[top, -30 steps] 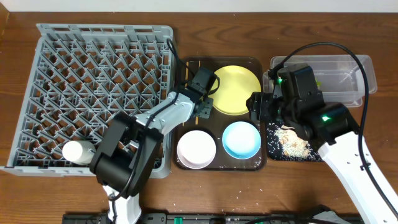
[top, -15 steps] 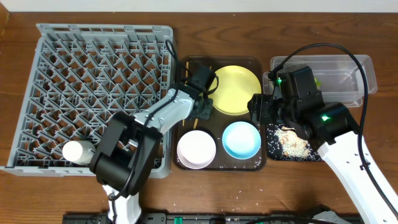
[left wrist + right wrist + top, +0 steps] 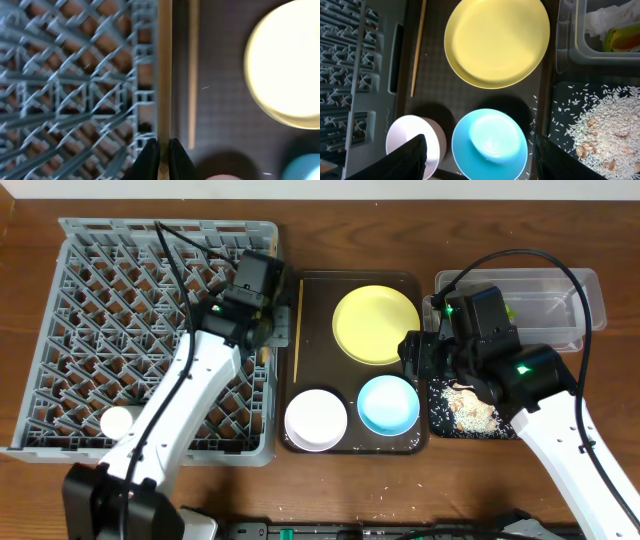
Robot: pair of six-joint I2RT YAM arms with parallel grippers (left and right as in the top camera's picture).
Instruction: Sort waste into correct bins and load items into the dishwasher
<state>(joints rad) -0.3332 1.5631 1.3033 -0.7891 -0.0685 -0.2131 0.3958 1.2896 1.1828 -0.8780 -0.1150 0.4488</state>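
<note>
My left gripper (image 3: 164,145) is shut on one wooden chopstick (image 3: 164,75) and holds it above the right edge of the grey dish rack (image 3: 120,300); it also shows in the overhead view (image 3: 262,330). The other chopstick (image 3: 296,330) lies on the brown serving tray (image 3: 300,405), also seen in the left wrist view (image 3: 193,75). My right gripper (image 3: 485,160) is open and empty above the tray, behind the light blue bowl (image 3: 492,140). The yellow plate (image 3: 375,323) and pinkish bowl (image 3: 316,418) sit on the tray. A white cup (image 3: 117,422) lies in the rack.
A black tray (image 3: 445,395) with rice (image 3: 470,410) sits right of the serving tray. Behind it a clear tub (image 3: 560,290) holds white paper (image 3: 607,17) and a snack wrapper (image 3: 620,40). Loose grains lie along the serving tray's right edge.
My left gripper has lifted off the serving tray and moved left over the rack's right edge, with one chopstick in it. The right arm has not moved.
</note>
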